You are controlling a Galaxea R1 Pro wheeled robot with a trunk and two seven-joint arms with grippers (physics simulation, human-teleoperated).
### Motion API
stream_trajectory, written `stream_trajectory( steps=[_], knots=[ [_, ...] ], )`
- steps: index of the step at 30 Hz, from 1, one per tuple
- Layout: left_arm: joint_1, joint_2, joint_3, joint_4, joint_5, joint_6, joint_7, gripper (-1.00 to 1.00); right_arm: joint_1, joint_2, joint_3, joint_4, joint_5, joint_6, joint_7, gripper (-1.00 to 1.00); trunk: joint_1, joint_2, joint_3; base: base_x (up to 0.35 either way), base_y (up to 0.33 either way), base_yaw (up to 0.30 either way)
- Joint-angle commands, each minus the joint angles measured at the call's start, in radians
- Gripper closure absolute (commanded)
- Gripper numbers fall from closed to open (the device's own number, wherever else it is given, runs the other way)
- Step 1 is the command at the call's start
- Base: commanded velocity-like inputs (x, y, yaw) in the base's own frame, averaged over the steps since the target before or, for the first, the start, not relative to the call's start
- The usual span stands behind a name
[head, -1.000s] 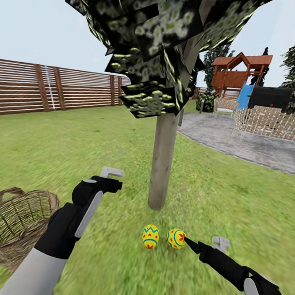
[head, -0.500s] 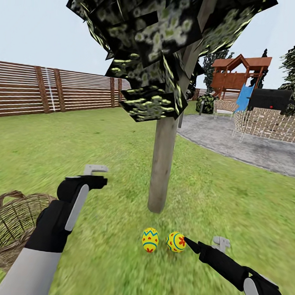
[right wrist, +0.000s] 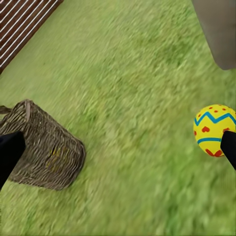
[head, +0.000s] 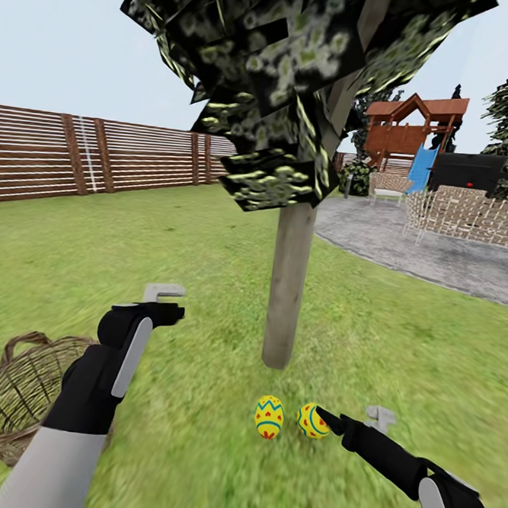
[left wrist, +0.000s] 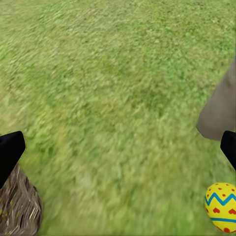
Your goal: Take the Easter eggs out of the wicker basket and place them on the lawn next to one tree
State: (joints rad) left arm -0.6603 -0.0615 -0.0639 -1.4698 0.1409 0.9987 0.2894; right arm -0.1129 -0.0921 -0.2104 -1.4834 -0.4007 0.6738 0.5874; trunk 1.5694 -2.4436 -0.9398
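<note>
Green lawn (head: pixel 209 243) with yellowish patches runs back to a brown slatted fence (head: pixel 78 152); a grey paved patio (head: pixel 422 252) with pale woven seats and a wooden playset (head: pixel 409 132) lie beyond the tree. Tree (head: pixel 288 287): straight pale trunk, dark blocky crown overhead.

Two eggs lie on the grass just in front of the trunk base, side by side and close together. First egg (head: pixel 269 416) stands upright, yellow with blue zigzag and red hearts; it also shows in the left wrist view (left wrist: pixel 222 206) and the right wrist view (right wrist: pixel 212 129). Second egg (head: pixel 313 420), on the side of the first away from the basket, is tilted, with a red motif and blue bands. A third egg is not made out; the basket's inside is too blurred to tell.

Basket (head: pixel 21 396) of woven twigs sits on the grass well apart from the tree, upright, seen at a slant in the right wrist view (right wrist: pixel 44 147).

Left gripper (head: pixel 162 299) hovers above the grass between basket and tree, fingers spread wide, empty. Right gripper (head: pixel 352 418) hovers above the grass, one dark finger overlapping the second egg in the head view; fingers apart, nothing grasped.
</note>
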Motion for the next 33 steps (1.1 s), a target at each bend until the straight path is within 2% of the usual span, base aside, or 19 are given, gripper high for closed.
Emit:
stream_trajectory(
  steps=[1, 12, 33],
  knots=[
    [-0.001, 0.000, -0.001, 0.001, 0.010, 0.002, 0.010, -1.00, -0.001, 0.000, -0.001, 0.000, -0.004, 0.007, 0.001, -1.00, 0.000, 0.000, -0.001, 0.086, 0.263, 0.000],
    [-0.001, 0.000, -0.001, 0.003, 0.010, 0.002, 0.010, -1.00, -0.001, -0.004, -0.001, 0.004, -0.004, 0.007, 0.005, -1.00, 0.000, 0.000, -0.001, 0.085, 0.254, 0.000],
    [-0.001, 0.000, -0.001, 0.006, 0.008, 0.003, 0.010, -1.00, -0.001, 0.000, -0.001, 0.000, -0.005, 0.006, 0.003, -1.00, 0.000, 0.000, 0.005, 0.003, 0.263, 0.000]
  ],
)
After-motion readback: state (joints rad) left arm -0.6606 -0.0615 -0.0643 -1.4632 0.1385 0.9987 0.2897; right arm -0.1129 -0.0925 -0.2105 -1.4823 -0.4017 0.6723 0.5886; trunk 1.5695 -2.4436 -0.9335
